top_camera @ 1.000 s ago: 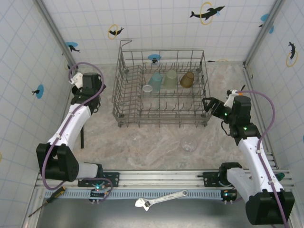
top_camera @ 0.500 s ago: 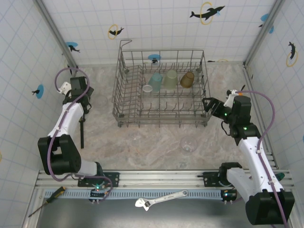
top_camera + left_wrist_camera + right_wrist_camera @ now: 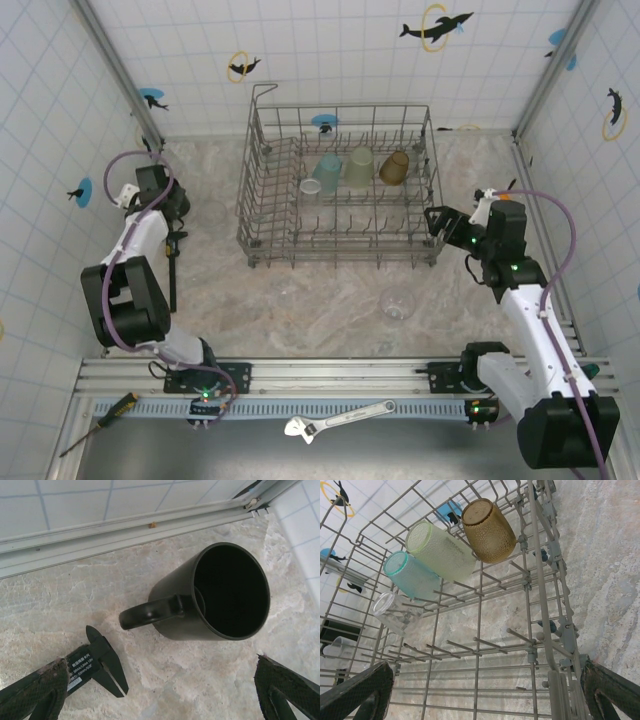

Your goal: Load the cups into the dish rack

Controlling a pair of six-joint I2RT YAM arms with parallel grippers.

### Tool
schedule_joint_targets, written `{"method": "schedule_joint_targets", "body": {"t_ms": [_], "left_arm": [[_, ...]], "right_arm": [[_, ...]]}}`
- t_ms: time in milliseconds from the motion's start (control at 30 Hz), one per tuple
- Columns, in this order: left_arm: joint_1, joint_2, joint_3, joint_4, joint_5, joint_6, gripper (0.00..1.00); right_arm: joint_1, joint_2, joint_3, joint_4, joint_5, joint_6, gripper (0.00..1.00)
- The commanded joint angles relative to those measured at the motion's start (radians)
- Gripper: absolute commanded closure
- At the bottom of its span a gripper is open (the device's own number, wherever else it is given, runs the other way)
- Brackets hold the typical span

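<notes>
Left gripper, jaws wide, hovers at six o'clock of black mug; right gripper gapes empty at dish rack's three o'clock.

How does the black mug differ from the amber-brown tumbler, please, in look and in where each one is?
The black mug is plain and opaque; the amber-brown tumbler has a pebbled surface. The mug has a handle; the tumbler has none. The mug rests on the table, while the tumbler leans among the tines inside the dish rack. Both are drinking cups.
</notes>
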State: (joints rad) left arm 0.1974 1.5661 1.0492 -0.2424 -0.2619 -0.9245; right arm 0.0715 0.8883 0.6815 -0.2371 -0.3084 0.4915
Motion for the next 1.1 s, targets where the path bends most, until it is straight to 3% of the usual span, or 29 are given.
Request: {"method": "schedule_joint_targets", "body": {"t_ms": [0, 200, 367, 633, 767, 1067], "left_arm": [[0.012, 0.023, -0.009, 0.042, 0.007, -0.052, 0.03], [0.046, 0.048, -0.023, 0.132, 0.068, -0.124, 0.03], [0.047, 0.045, -0.037, 0.172, 0.056, -0.168, 0.03], [0.057, 0.038, -0.202, 0.344, 0.180, -0.278, 0.02], [0.074, 0.077, -0.202, 0.392, 0.230, -0.318, 0.03], [0.076, 0.066, -0.205, 0.448, 0.204, -0.330, 0.03]], "right_arm": [[-0.005, 0.007, -0.019, 0.031, 0.002, -0.028, 0.00], [-0.016, 0.016, -0.026, 0.039, -0.002, -0.032, 0.00], [-0.018, 0.022, -0.035, 0.054, -0.008, -0.031, 0.00], [-0.021, 0.043, -0.029, 0.066, -0.020, -0.028, 0.00], [-0.023, 0.036, -0.017, 0.053, -0.014, -0.032, 0.00], [-0.024, 0.026, -0.020, 0.051, -0.009, -0.033, 0.00]]}}
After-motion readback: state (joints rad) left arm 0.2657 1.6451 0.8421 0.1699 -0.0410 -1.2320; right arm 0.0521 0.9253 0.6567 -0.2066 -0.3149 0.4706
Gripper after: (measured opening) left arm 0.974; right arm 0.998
